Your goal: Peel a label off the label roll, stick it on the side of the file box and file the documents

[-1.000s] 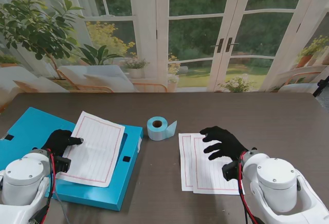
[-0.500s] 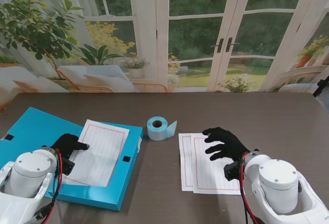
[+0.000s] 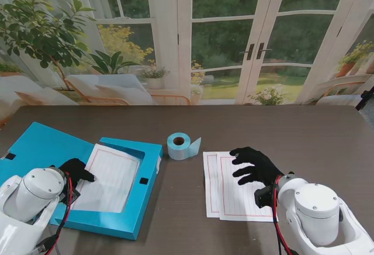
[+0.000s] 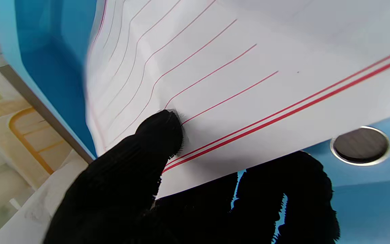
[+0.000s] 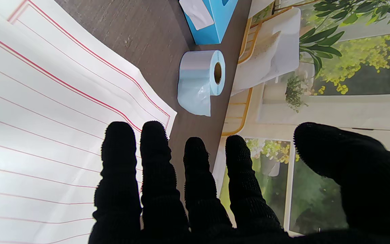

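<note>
In the open tray of the bright blue plastic file box point(image 3: 125, 223), on our left side of the table, our black-gloved left hand point(image 3: 76, 169) pinches the near edge of a white sheet ruled in red point(image 3: 111, 176), thumb on top and fingers beneath. To seat it well, we judge the sheet should go down flat with its corners inside the tray walls before the pinch lets go. Our black-gloved right hand point(image 3: 254, 164) hovers with fingers spread and holding nothing over the two overlapping red-ruled white sheets point(image 3: 225, 193) to our right, which look next to file. The pale blue label roll point(image 3: 180, 145) stands between box and sheets, a loose tail hanging off it; a white label point(image 5: 197, 13) already shows on the box side. The dark wood-grain tabletop point(image 3: 315, 138) runs back to a printed backdrop of garden doors point(image 3: 245, 38).
</note>
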Controlling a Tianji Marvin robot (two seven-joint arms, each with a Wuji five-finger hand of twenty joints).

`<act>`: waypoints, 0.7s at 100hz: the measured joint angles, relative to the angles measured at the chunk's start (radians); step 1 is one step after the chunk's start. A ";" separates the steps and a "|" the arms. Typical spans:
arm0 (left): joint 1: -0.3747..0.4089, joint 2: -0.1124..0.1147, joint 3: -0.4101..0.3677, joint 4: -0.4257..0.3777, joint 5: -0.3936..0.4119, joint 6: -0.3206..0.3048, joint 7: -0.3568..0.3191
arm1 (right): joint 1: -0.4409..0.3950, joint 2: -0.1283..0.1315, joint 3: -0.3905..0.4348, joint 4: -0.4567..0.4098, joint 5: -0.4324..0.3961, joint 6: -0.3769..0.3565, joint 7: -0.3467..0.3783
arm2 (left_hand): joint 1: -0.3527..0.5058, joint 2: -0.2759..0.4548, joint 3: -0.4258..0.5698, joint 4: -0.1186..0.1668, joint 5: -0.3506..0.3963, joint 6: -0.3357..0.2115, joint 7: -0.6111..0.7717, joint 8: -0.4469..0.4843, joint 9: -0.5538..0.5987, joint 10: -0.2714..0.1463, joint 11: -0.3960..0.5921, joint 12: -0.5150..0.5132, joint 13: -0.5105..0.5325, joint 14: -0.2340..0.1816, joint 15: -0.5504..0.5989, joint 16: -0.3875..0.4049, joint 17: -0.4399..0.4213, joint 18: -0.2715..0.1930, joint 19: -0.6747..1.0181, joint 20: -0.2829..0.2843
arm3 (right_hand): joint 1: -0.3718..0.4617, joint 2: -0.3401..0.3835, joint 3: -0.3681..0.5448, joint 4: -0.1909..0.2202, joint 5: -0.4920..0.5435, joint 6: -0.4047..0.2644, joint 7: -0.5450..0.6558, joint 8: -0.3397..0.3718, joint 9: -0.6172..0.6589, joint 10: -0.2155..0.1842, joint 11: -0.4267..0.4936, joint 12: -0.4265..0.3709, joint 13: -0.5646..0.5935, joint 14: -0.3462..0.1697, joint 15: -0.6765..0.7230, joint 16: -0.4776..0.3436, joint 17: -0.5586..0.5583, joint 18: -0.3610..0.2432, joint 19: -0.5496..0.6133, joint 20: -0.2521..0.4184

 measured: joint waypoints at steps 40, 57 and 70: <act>-0.006 0.027 0.026 -0.002 -0.006 0.018 -0.047 | -0.008 0.000 -0.005 -0.008 0.007 0.005 -0.002 | -0.096 0.071 -0.028 0.021 -0.008 -0.036 -0.324 -0.056 -0.152 -0.009 -0.140 -0.228 -0.143 -0.018 -0.214 -0.117 -0.132 -0.102 -0.050 -0.086 | 0.011 0.011 -0.006 -0.010 0.000 0.001 0.000 0.000 0.000 0.000 0.000 0.000 0.000 0.000 0.000 0.000 0.000 0.000 -0.002 0.000; -0.020 0.027 0.042 0.005 -0.015 0.002 -0.059 | -0.009 0.000 -0.007 -0.008 0.007 0.005 -0.002 | -0.225 0.073 0.077 0.024 0.006 -0.028 -0.724 -0.112 -0.271 0.016 -0.343 -0.454 -0.282 -0.021 -0.430 -0.231 -0.265 -0.152 -0.152 -0.189 | 0.011 0.011 -0.006 -0.011 0.000 0.001 0.000 0.000 0.000 0.000 0.000 0.000 0.000 0.000 0.000 0.000 0.000 0.000 -0.002 0.000; -0.022 0.031 0.041 -0.005 -0.002 0.001 -0.092 | -0.009 0.000 -0.007 -0.008 -0.011 0.001 0.000 | -0.263 0.074 0.067 0.031 -0.019 0.006 -0.994 -0.230 -0.388 0.037 -0.482 -0.608 -0.410 -0.033 -0.623 -0.345 -0.354 -0.182 -0.341 -0.272 | 0.011 0.011 -0.006 -0.011 -0.002 0.011 0.000 0.000 0.000 0.000 0.000 0.000 0.000 0.000 0.000 0.000 0.000 0.000 -0.002 0.000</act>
